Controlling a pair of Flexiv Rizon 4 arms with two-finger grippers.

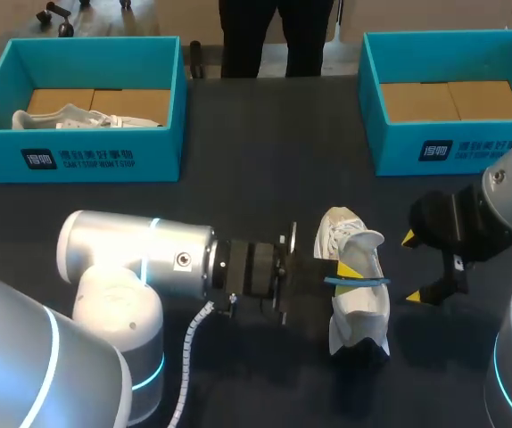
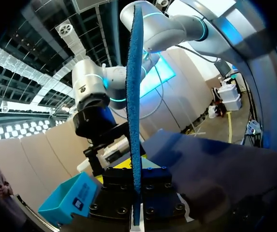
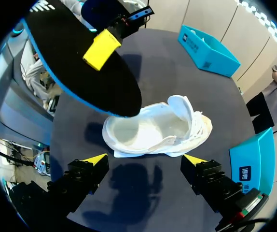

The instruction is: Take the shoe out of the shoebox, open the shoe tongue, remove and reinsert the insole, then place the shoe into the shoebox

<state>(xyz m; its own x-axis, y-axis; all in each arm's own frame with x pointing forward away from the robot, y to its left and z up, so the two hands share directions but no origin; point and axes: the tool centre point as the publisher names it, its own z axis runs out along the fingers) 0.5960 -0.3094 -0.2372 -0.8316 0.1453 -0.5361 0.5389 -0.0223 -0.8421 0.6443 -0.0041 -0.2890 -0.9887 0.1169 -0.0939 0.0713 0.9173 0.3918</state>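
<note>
A white shoe lies on the dark table between my two grippers. Just above it, my left gripper is shut on a black insole with a blue edge. The left wrist view shows that insole edge on, rising from between the left gripper's fingers. From the right wrist, the insole hangs over the heel end of the shoe, whose mouth gapes wide. My right gripper stands open beside the shoe, touching nothing.
A teal shoebox at the back left holds another white shoe. A second teal shoebox at the back right shows only its cardboard floor. A person stands beyond the table's far edge.
</note>
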